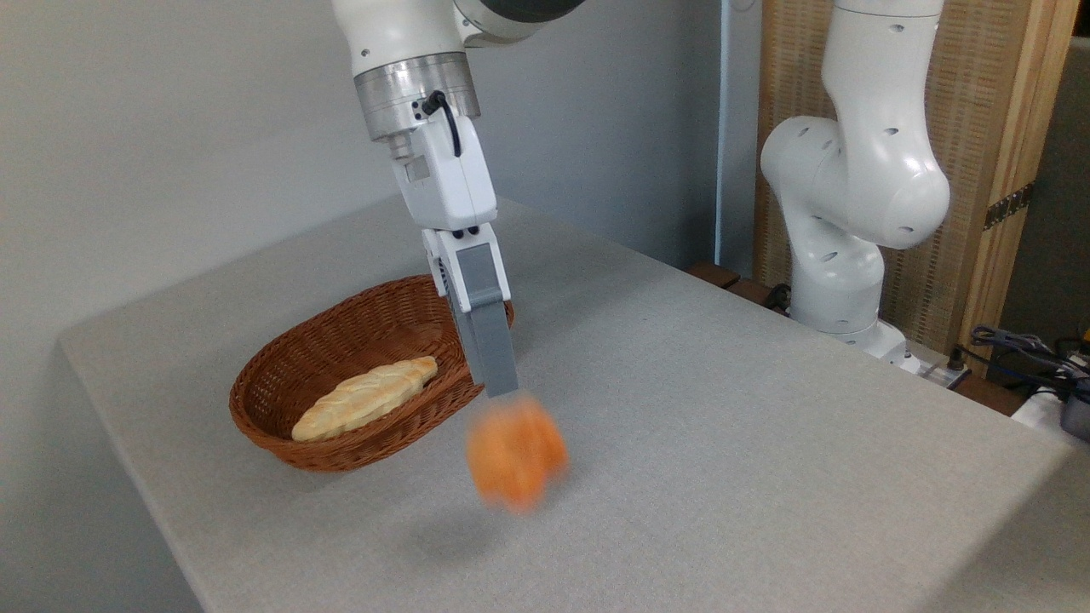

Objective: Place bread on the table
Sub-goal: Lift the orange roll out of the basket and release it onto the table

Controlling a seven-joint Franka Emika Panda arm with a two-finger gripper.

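Note:
The bread [516, 455] is an orange-golden bun, smeared by motion blur, in the air just below my gripper [504, 393] and above the grey table [724, 409]. Its shadow lies on the tabletop beneath it. My gripper points down, right of the basket, and is sharp while the bun is blurred. The bun hangs under the fingertips rather than between them, so it is loose and dropping. I see the grey fingers [487, 332] side-on, one largely hiding the other.
A brown oval wicker basket [281, 400] sits left of the gripper with a long pale braided loaf [366, 398] inside. A second white robot arm [851, 196] stands at the table's far right edge, with cables [1022, 349] beyond it.

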